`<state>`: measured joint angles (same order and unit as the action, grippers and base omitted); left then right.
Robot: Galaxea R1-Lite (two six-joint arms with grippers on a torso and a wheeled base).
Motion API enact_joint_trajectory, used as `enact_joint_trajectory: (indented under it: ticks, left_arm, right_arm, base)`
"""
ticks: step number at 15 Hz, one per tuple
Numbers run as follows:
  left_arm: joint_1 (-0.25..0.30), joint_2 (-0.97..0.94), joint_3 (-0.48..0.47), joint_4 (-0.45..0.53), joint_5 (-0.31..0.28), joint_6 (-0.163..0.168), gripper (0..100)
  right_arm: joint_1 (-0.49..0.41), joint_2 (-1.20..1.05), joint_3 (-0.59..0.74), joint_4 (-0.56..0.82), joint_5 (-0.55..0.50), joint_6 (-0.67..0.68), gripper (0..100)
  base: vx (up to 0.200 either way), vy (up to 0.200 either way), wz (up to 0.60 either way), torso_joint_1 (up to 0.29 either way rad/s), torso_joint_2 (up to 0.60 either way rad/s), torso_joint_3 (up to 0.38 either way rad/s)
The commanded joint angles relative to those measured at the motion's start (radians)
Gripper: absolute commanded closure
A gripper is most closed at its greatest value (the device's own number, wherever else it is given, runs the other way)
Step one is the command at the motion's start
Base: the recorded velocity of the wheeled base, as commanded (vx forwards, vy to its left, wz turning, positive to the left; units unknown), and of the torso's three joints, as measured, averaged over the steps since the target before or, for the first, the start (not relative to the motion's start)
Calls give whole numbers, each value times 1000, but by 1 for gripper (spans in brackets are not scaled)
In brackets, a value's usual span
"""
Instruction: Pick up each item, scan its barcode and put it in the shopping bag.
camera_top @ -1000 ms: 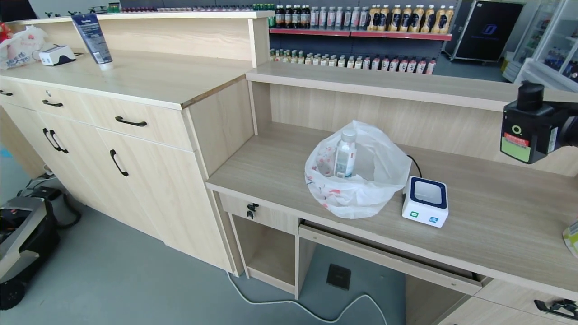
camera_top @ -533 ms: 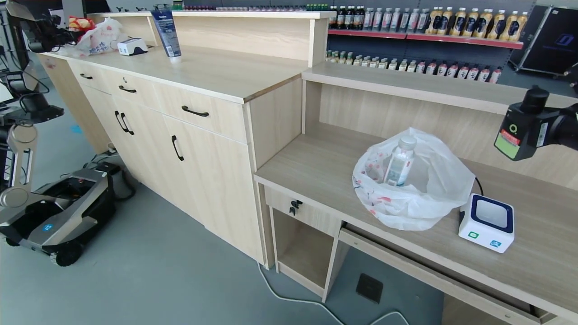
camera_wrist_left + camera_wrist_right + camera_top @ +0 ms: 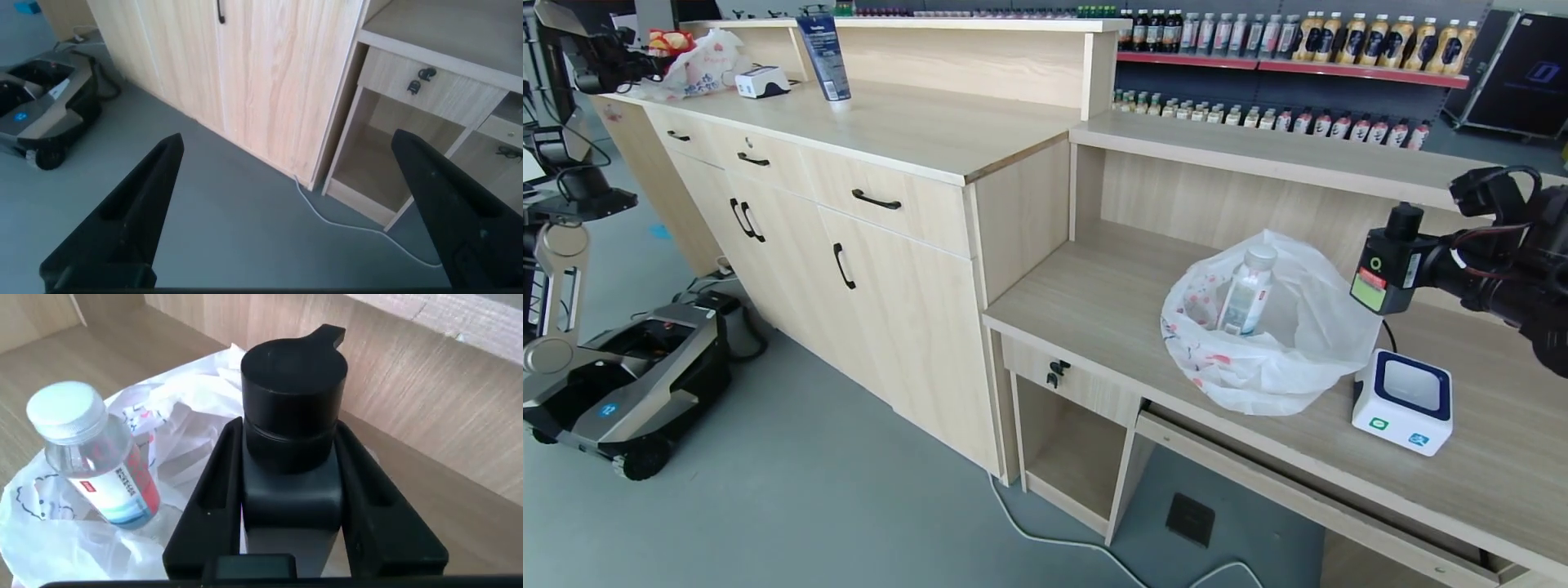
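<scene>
The light wood table is stepped below a taller cabinet run. On it a white plastic shopping bag with red print is set, its mouth open upward. A white scanner with a dark blue window frame is placed on the table just beside the bag, on the robot's right.

A black container with a black cap and a green and red label is held in the air, over the bag's right rim and higher than the scanner. It is clamped at both sides by the right pincer.

A clear bottle with a white cap is stood inside the bag, slightly tilted.

The left pincer is spread wide with nothing between its fingers, and is held over the grey floor beside the cabinet.
</scene>
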<state>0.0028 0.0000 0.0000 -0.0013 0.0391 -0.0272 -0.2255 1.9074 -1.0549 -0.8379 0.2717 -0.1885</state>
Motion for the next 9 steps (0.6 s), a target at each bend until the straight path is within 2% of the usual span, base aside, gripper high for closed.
enact_joint_trajectory:
  ticks: [1, 4, 7, 9]
  left_arm:
    - [0, 0, 0, 0, 1, 0, 0]
    - [0, 0, 0, 0, 1, 0, 0]
    - [0, 0, 0, 0, 1, 0, 0]
    - [0, 0, 0, 0, 1, 0, 0]
  right_arm:
    - [26, 120, -23, -35, 0, 3, 100]
    - [51, 237, -146, -75, 1, 12, 100]
    - [84, 320, -267, -106, 3, 84, 100]
    - [92, 357, -301, -107, 26, 86, 100]
  base:
    - [0, 0, 0, 0, 0, 0]
    - [0, 0, 0, 0, 0, 0]
    - [0, 0, 0, 0, 0, 0]
    - [0, 0, 0, 0, 0, 0]
